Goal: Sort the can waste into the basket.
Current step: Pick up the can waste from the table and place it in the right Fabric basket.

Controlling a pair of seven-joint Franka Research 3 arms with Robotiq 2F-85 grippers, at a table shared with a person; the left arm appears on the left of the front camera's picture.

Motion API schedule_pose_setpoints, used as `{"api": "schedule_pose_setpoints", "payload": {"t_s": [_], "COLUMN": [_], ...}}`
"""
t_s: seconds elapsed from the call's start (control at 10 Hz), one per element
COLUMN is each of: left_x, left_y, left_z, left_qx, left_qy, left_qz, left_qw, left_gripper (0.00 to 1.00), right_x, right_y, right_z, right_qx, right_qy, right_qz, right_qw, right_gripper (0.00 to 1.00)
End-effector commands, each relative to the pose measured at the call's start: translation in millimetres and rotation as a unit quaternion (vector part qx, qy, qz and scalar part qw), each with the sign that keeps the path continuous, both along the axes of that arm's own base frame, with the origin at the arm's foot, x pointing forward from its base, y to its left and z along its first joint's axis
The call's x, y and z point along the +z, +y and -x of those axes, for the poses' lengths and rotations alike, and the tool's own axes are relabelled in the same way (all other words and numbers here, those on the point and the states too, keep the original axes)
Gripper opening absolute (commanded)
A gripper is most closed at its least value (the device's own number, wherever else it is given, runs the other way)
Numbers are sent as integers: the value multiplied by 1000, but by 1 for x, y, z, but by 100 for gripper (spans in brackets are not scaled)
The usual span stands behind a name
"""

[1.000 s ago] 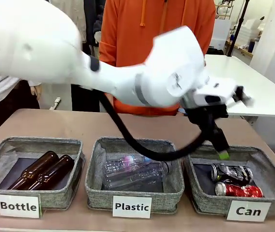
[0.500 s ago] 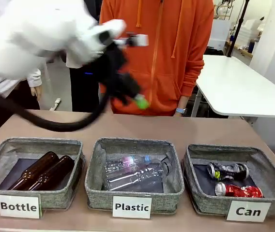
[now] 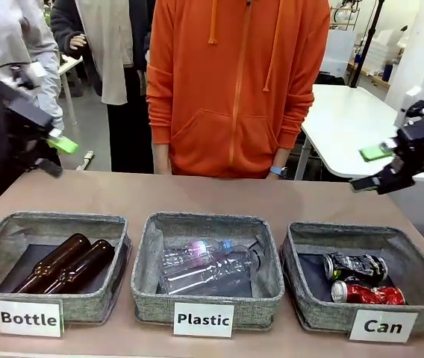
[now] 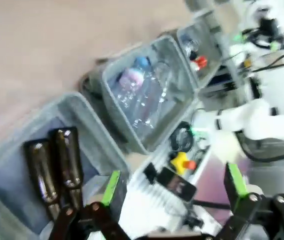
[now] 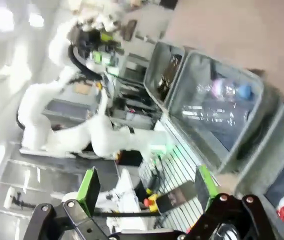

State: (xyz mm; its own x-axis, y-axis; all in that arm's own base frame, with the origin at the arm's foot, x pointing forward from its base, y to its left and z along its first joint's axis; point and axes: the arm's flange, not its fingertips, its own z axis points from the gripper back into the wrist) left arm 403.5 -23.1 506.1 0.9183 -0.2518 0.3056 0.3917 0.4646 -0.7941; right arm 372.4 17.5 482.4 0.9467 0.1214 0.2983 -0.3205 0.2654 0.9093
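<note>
**Can basket: contents and surrounding stock**

- Can basket: grey fabric, dark lining, white "Can" label on its near wall. It serves as the landmark for every entry below.
- Silver-and-black can: crushed, lying on its side inside the basket, toward the far part of the lining.
- Red can: crushed, lying inside the basket, just nearer than the silver-and-black can. With both cans lying inside, the sorting looks complete.
- Plastic basket: next to the can basket, holding clear plastic bottles.
- Bottle basket: beyond the plastic basket, holding brown glass bottles.
- Right gripper: raised above and behind the can basket, jaws apart, grasping nothing; likely held clear because nothing remains to pick.
- Left gripper: well away from the can basket, above the bottle basket's far side, jaws spread, empty.
- Person in orange hoodie: standing behind the table, opposite the plastic basket.
</note>
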Motion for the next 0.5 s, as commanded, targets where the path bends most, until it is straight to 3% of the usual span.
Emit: {"api": "schedule_pose_setpoints", "payload": {"t_s": [0.0, 0.2, 0.3, 0.4], "left_x": [-19, -52, -23, -23], "left_y": [25, 64, 44, 44], "left_z": [-3, 10, 2, 2], "left_qx": [25, 92, 28, 28], "left_qy": [28, 20, 32, 32], "left_qz": [123, 231, 120, 120], "left_qw": [992, 968, 992, 992], "left_gripper": [100, 100, 100, 100], "right_x": [-12, -13, -19, -19], "right_y": [12, 1, 5, 5], "right_z": [-4, -5, -7, -7], "right_qx": [-86, -92, -57, -57], "right_qy": [21, 30, 18, 18], "right_qz": [-11, -15, -12, -12], "right_qw": [996, 995, 998, 998], "right_gripper": [100, 100, 100, 100]}}
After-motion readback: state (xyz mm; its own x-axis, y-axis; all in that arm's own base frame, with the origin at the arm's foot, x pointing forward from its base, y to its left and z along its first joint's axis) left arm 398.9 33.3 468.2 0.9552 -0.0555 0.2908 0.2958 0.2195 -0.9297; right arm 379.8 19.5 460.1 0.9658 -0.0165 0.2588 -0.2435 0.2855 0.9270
